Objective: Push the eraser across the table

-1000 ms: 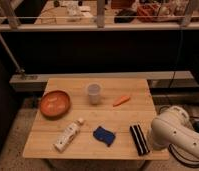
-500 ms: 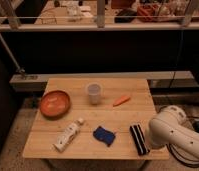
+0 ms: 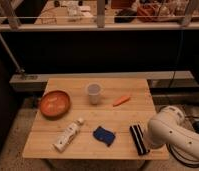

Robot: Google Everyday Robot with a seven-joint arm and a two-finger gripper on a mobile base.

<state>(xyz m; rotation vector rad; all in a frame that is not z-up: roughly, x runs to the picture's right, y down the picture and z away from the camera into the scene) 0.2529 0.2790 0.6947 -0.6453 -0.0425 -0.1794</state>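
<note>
In the camera view, a wooden table [image 3: 68, 86] fills the middle. Taking its centre as the clock's hub, a cup [image 3: 94, 93] stands just toward 12 o'clock, an orange bowl [image 3: 55, 103] sits at 9, a carrot [image 3: 121, 100] lies at 2, a white bottle [image 3: 67, 136] lies slantwise at 7, and a blue cloth [image 3: 103, 135] lies at 6. The eraser [image 3: 138, 139], a dark striped block, lies at about 5 o'clock near the front edge, its long side running toward the front. The robot's white arm [image 3: 177, 131] reaches in from 4 o'clock, and the gripper [image 3: 149, 136] at its end sits just beside the eraser's right side. It is nearly closed, but whether it touches the eraser cannot be told, since the arm's bulk covers it. This looks like the approach or first contact, with the push itself not yet made. The next move probably calls for a low, steady sweep toward 9 o'clock, pressing squarely on the long side so the eraser doesn't spin. The blue cloth lies in that path, so the push may carry it along.
</note>
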